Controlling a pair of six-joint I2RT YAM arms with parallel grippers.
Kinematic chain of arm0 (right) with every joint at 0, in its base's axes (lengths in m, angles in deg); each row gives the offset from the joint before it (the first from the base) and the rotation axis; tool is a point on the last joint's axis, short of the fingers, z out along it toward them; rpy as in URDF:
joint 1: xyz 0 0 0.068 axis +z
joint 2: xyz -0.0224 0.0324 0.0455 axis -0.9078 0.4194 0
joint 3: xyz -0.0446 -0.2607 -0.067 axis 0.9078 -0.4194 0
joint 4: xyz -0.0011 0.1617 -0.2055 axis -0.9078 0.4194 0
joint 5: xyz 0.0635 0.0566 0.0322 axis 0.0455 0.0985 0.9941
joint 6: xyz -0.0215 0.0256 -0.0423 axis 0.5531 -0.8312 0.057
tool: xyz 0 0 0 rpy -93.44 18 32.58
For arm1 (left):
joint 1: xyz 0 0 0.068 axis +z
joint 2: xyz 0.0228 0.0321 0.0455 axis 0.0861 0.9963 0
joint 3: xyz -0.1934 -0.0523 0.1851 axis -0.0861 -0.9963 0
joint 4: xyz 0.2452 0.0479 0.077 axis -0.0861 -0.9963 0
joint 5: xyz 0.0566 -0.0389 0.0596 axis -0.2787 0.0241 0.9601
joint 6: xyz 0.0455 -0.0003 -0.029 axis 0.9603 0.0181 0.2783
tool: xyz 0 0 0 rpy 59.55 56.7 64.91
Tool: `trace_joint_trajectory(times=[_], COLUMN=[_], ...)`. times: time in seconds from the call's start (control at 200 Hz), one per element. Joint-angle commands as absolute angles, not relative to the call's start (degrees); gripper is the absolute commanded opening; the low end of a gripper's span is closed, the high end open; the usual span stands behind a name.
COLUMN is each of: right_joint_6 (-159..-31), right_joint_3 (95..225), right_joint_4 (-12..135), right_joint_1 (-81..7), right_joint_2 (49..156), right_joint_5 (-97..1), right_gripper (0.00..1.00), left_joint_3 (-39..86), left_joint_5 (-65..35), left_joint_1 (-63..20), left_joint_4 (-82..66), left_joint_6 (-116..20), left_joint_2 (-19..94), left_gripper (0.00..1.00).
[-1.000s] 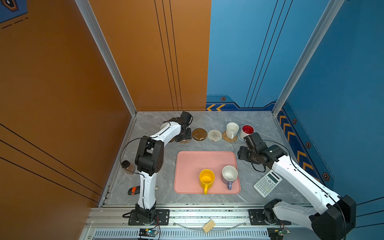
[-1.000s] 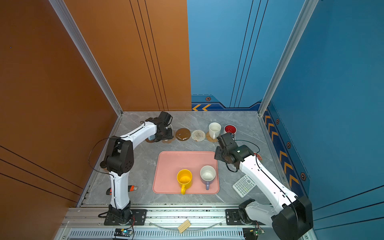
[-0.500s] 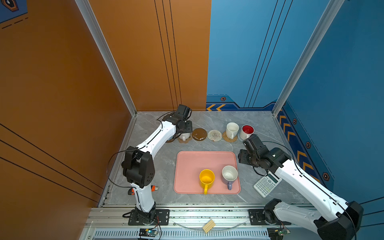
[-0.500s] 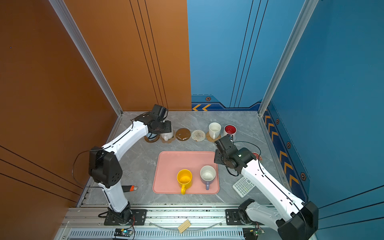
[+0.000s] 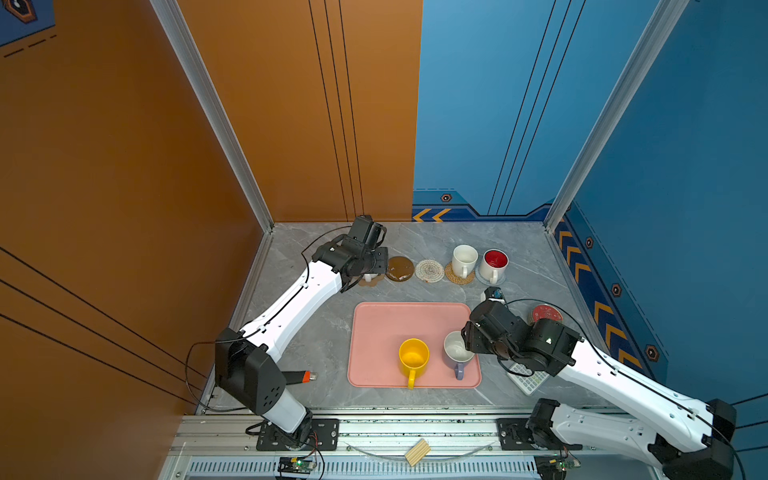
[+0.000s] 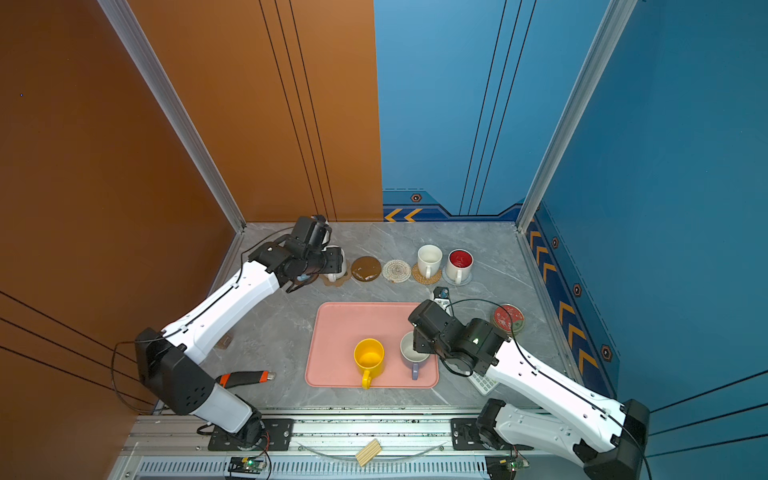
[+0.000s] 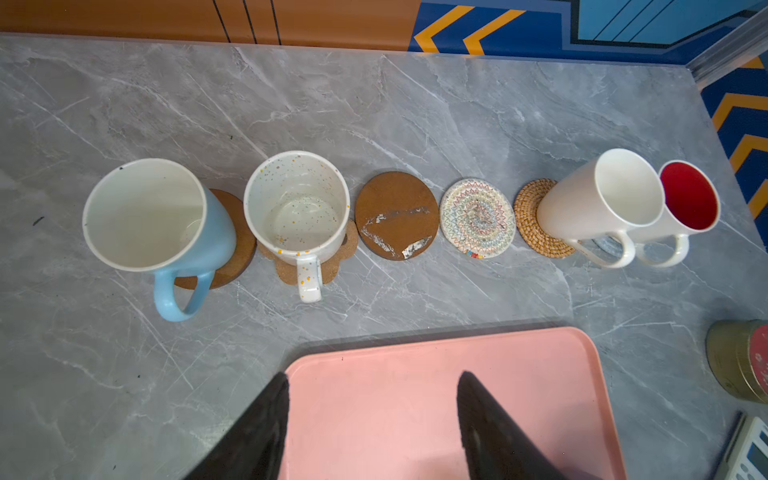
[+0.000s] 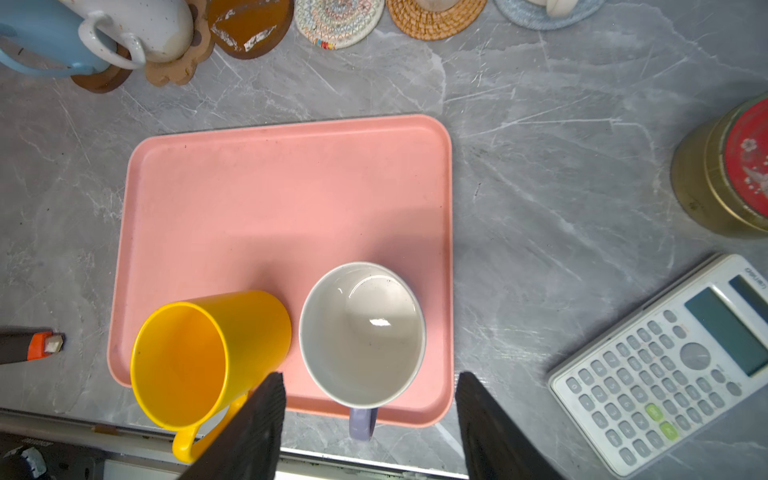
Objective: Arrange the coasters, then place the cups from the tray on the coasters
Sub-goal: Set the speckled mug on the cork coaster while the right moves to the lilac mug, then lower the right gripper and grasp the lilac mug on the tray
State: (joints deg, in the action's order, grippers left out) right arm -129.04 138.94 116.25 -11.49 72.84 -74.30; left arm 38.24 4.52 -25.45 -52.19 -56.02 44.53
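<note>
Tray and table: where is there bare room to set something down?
The tray is bare on its far half, beyond the yellow cup and lavender cup. The brown disc and cream coaster stand empty; the table strip between them and the tray is free. Row ends are crowded: speckled cup, white cup.

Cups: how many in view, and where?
6. Back row: light blue cup, speckled cup, white cup, red-lined cup. On the tray: yellow cup, lavender cup. None seems hidden.

In both top views the left arm (image 5: 307, 291) all but hides the blue cup (image 7: 158, 216) from us; the right arm (image 5: 515, 336) covers part of the lavender cup (image 5: 455, 353) and calculator (image 5: 530, 382); the wrist views crop the tin (image 8: 723, 166).
</note>
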Motion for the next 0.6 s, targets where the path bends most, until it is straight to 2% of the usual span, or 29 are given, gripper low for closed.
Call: trace_joint_trajectory(times=[0.0,0.29,0.591], right_joint_6=[-136.5,-149.1,-150.1], right_joint_3=[137.4,132.8,128.7], right_joint_4=[120.2,120.4,115.0], right_joint_1=[-7.2,4.2,4.8], right_joint_2=[73.3,75.9,78.1], right_joint_5=[-77.6,-79.5,-77.8], right_gripper=[0.63,0.62,0.63], left_joint_3=[36.4,29.9,25.0], left_joint_5=[7.1,7.4,7.3], left_joint_1=[-27.2,-30.7,-31.4], left_joint_4=[-51.3,-48.0,-46.9], left_joint_6=[-54.9,-55.2,-56.5], left_joint_2=[41.5,35.7,32.5], left_gripper=[0.65,0.65,0.65])
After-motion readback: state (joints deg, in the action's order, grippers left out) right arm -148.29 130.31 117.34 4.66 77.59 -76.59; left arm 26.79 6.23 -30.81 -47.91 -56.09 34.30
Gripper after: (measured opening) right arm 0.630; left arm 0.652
